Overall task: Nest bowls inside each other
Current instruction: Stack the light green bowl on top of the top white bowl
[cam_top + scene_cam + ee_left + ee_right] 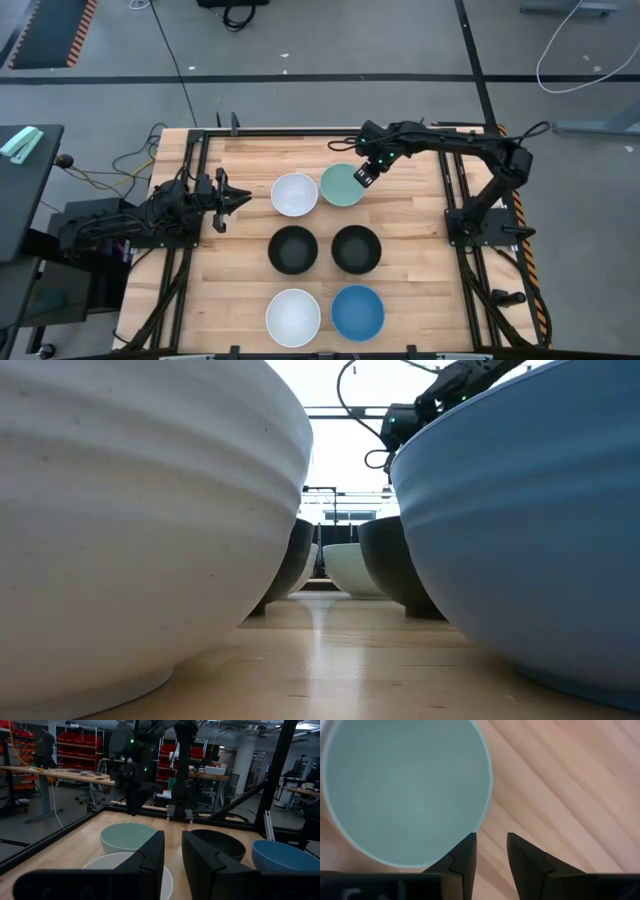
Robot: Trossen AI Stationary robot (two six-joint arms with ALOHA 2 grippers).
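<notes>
We see the right gripper (366, 177), fingers slightly apart, hovering at the three o'clock rim of the pale mint green smooth round bowl (342, 185), beside the white bowl (294, 194). The left gripper (240, 198) waits open at nine o'clock.

One camera hung high above and looked straight down on the whole table (400, 300) and both arms. Another sat right on the table top, very close behind a white bowl (130, 520) and a blue bowl (530, 540), looking level across. The left wrist camera looked across the table toward the room. The right wrist camera looked down, close over the mint green bowl (405, 790). All four views showed that mint green bowl.
</notes>
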